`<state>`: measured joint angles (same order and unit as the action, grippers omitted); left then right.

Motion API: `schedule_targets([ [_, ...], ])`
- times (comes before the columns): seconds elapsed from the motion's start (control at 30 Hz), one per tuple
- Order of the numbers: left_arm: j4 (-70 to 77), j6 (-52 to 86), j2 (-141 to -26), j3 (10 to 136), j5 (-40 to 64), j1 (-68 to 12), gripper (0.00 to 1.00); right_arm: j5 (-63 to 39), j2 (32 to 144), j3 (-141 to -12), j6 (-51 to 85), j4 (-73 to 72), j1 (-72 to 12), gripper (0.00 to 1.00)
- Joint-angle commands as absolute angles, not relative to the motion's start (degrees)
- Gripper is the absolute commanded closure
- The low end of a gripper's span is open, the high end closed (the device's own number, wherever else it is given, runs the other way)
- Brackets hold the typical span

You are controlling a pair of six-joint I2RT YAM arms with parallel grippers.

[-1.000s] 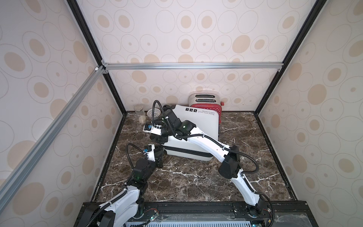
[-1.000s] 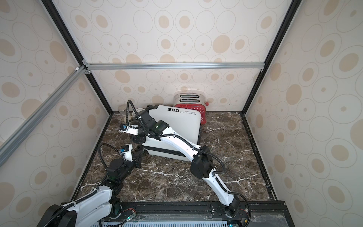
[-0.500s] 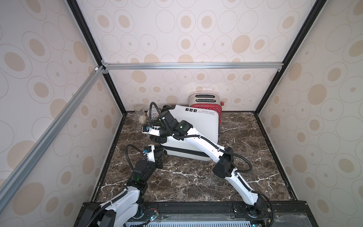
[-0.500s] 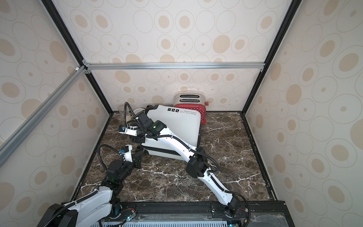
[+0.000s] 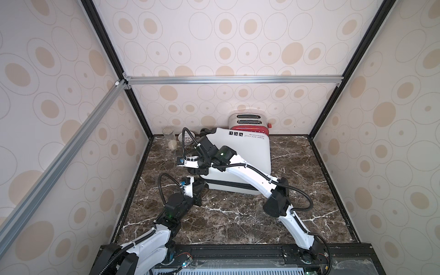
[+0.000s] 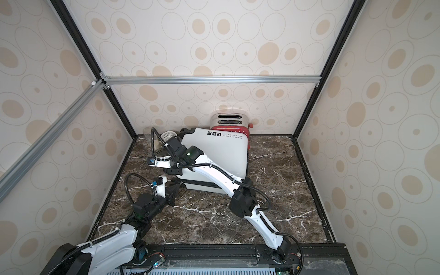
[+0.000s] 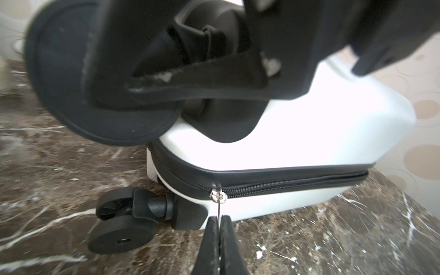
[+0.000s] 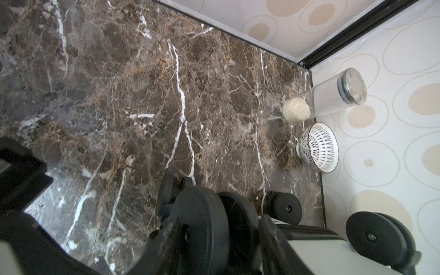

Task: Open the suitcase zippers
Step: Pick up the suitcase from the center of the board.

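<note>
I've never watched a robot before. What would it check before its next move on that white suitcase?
1. Left gripper pinching the pull tab: ok, shut on it.
2. Zipper ahead of the tab lies straight, teeth meshed: meshed, but it bends round the corner.
3. Right gripper firm on the wheel: cannot tell; jaws straddle it.
4. Suitcase resting on the table: ok.
</note>
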<state>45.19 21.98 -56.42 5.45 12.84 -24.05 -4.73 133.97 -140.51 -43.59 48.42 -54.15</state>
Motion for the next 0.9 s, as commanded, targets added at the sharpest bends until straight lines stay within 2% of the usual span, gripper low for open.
schedule_targets([
  [0.0,48.2,20.4,-58.3,7.6,13.5,-25.7,1.00,1.6,133.5,-132.7,-44.1,67.4,-51.5,0.47],
  [0.13,49.4,19.0,-60.7,7.3,12.6,-26.9,1.00,2.9,129.7,-126.5,-44.2,70.3,-50.4,0.44],
  [0.23,50.7,17.6,-63.0,7.0,12.0,-27.5,1.00,2.6,129.6,-126.2,-44.1,71.5,-50.3,0.37],
  [0.33,54.1,17.3,-65.7,6.6,12.9,-28.1,1.00,2.6,132.3,-130.2,-43.8,72.0,-50.8,0.32],
  [0.5,58.7,18.8,-68.9,6.5,14.3,-29.5,1.00,3.3,139.5,-142.4,-44.7,77.0,-52.1,0.32],
  [0.53,59.6,19.0,-69.1,6.2,14.2,-29.6,1.00,2.0,140.2,-143.9,-44.7,77.6,-52.1,0.34],
  [0.63,60.2,19.4,-68.5,5.2,13.6,-29.6,1.00,-1.6,139.0,-143.3,-44.6,74.9,-52.0,0.53],
  [0.77,58.7,19.5,-65.7,4.2,12.0,-29.6,1.00,-2.3,133.2,-136.4,-45.0,68.1,-51.5,0.80],
  [0.87,56.4,18.6,-63.7,4.5,10.8,-29.5,1.00,-3.0,128.1,-130.2,-46.1,64.2,-51.1,0.86],
])
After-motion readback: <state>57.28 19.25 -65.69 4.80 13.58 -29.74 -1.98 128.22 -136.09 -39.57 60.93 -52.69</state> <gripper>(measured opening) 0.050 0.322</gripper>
